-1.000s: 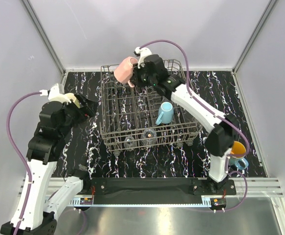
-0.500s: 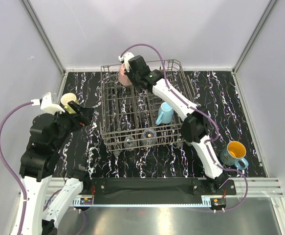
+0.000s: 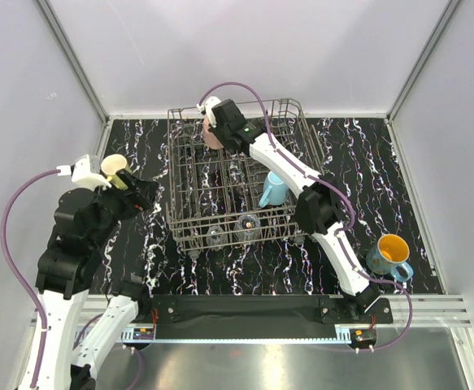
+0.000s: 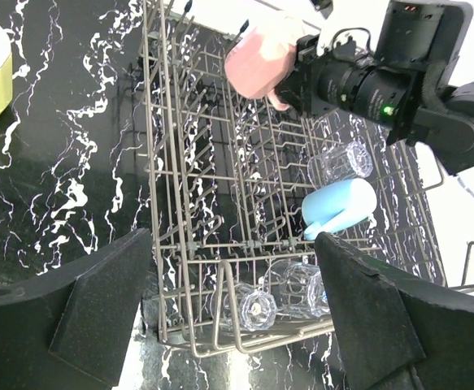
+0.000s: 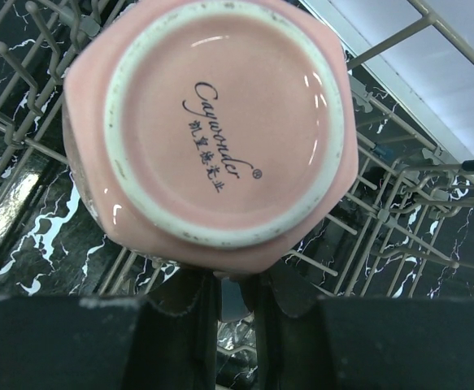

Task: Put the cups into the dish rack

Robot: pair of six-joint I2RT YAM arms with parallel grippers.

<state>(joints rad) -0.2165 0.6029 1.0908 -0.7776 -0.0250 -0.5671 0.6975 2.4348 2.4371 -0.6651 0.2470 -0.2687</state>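
Marbled tabletop [image 3: 367, 162]: at the dish rack's [image 3: 174, 187] far-left corner the right gripper [image 5: 235, 305] clamps an inverted pink mug [image 5: 212, 130], probably next lowered onto tines; left gripper [image 4: 232, 276] gapes empty.

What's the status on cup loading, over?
Right end effector shut on pink mug, at dish rack far-left. Left end effector open, empty. Yellow mug, teal mug on table. Nothing in the way.
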